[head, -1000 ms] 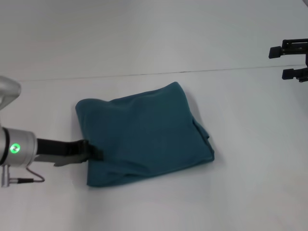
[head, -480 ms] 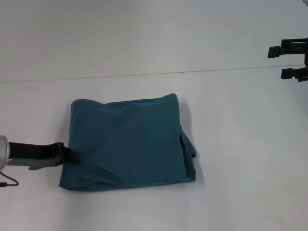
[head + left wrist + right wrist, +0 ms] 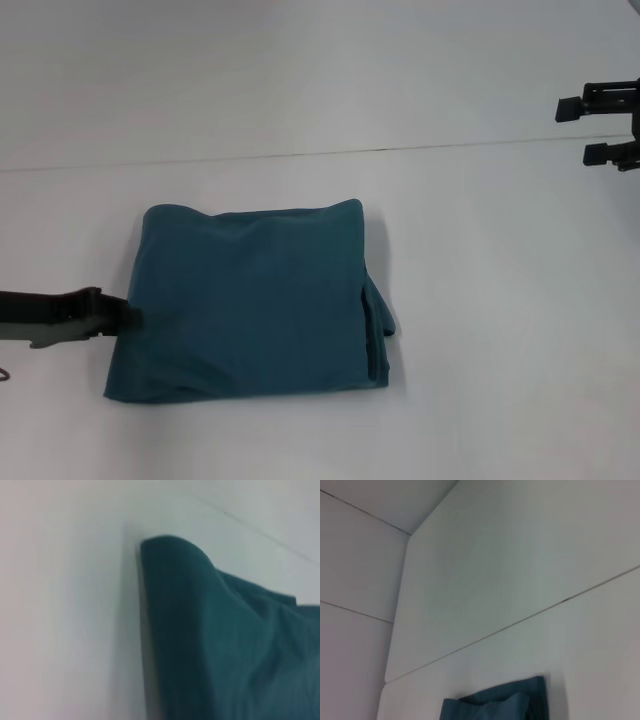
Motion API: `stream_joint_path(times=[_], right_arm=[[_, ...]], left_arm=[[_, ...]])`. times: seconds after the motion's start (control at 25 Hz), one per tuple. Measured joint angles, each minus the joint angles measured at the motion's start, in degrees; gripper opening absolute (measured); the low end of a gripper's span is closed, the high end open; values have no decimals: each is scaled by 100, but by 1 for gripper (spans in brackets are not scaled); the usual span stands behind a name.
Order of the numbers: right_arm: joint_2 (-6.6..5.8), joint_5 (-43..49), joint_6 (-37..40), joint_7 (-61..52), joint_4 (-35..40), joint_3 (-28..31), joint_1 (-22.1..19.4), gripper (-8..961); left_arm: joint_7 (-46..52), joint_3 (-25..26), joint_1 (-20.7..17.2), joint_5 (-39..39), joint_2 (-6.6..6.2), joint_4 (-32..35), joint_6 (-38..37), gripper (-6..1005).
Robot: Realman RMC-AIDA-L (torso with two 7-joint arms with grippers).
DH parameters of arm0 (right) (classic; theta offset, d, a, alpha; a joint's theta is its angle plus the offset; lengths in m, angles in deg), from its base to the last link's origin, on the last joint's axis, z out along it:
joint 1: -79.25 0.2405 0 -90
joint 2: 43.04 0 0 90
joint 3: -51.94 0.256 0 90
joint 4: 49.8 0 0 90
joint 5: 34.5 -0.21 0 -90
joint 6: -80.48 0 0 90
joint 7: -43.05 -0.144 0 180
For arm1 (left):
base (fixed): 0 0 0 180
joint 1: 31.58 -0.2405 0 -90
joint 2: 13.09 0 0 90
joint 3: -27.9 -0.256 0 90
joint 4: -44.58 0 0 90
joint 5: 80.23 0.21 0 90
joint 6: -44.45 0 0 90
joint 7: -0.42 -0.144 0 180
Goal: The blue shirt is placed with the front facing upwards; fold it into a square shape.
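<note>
Head view: my left gripper [image 3: 128,315] pinched the folded blue shirt [image 3: 255,300] at its left edge — my right gripper [image 3: 600,125] hung parked, fingers apart.

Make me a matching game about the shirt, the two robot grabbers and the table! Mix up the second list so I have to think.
Things:
1. blue shirt
2. left gripper
3. right gripper
4. table

Descriptions:
A. white, with a thin dark seam across it
B. folded into a rough square, lying flat
C. raised at the far right edge, away from the cloth
D. low at the cloth's left edge

Pairs: 1-B, 2-D, 3-C, 4-A
</note>
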Motion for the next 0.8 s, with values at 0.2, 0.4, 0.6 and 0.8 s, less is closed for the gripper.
stream_joint_path(times=[0.2,0.4,0.6,0.8], right_arm=[[0,-3,14,0,0,39,-10,896],[0,-6,6,3,0,44,-27,896],[27,-9,12,131,0,45,-35,896],[168,-353,388,1352,26,52,-93,896]], left_arm=[[-37,611,-180,-321,4,270,-312,274],[-57,827,-425,-1104,29,286,-614,391],[-232,832,-532,-1490,23,-28,-1048,574],[-1396,1041,-703,-1823,24,-78,-1706,775]])
